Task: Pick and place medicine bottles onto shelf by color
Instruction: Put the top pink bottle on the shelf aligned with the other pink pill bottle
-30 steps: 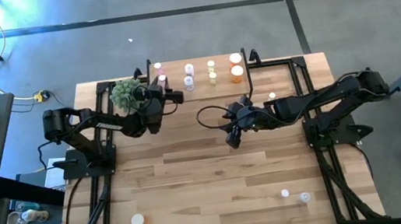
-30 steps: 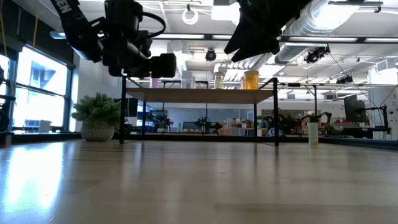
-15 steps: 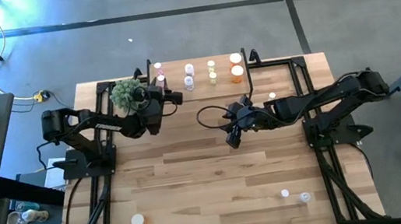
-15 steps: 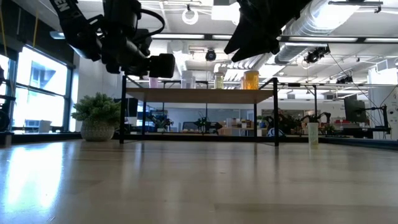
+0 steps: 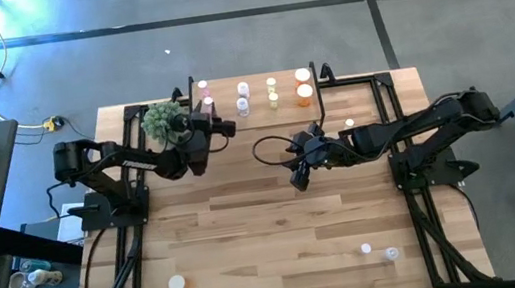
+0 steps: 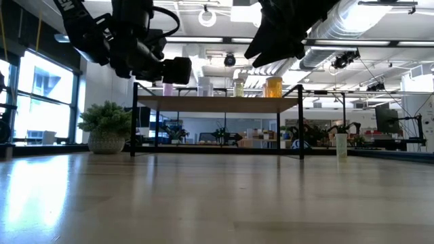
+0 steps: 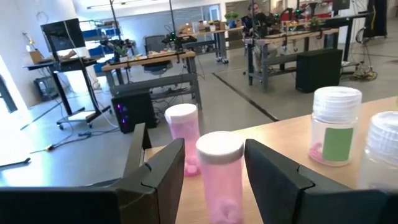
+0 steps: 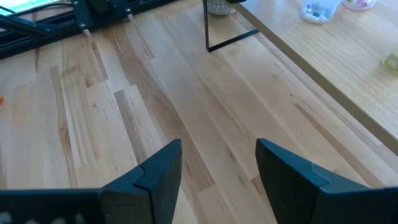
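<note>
The left pincer (image 7: 214, 177) hangs at the left end of the low shelf with a light wooden top and thin black legs (image 5: 258, 112), which stands along the far edge of the pale plank surface (image 5: 249, 226). Its fingers stand apart on either side of a pink-tinted, white-capped bottle (image 7: 219, 177) that stands on the shelf top; whether the pads touch the bottle cannot be told, and the bottle's base is cut off in the left wrist view. A second pink bottle (image 7: 183, 139) stands just behind it, and a whitish bottle with a green label (image 7: 335, 134) stands further along the shelf, beside another cap that is only partly in view.

In the high view the shelf carries pink, whitish, yellow-green and orange bottles (image 5: 304, 85) in rows, too small to count surely.

The right pincer (image 8: 217, 177) hovers over the middle of the surface, fingers apart and holding nothing. Three small bottles (image 5: 365, 248) lie near the surface's front edge, well apart from both arms. A potted green plant (image 5: 161, 119) stands beside the shelf's left end.
</note>
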Tool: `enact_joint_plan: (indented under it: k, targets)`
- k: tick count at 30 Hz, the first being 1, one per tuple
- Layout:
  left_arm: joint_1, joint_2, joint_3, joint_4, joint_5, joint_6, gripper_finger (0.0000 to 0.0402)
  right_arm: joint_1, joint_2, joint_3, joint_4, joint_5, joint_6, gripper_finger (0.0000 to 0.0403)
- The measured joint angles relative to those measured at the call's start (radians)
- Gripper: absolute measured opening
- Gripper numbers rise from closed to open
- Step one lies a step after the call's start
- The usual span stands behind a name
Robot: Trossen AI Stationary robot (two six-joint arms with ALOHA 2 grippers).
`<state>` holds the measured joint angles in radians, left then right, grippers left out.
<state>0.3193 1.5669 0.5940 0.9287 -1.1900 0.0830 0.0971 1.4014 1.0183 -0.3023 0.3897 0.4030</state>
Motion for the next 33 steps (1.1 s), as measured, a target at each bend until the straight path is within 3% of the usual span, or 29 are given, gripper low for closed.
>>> enact_joint_plan:
  k: [23,33]
  targets:
    - [-0.028,-0.04,0.002,0.001,-0.026,0.052,0.0159,0.0,0.0,0.0,0.0,-0.026,0.015,0.0196]
    - [-0.033,-0.131,0.002,0.002,0.046,0.095,0.0159,0.0,0.0,0.0,0.0,-0.026,0.015,0.0196]
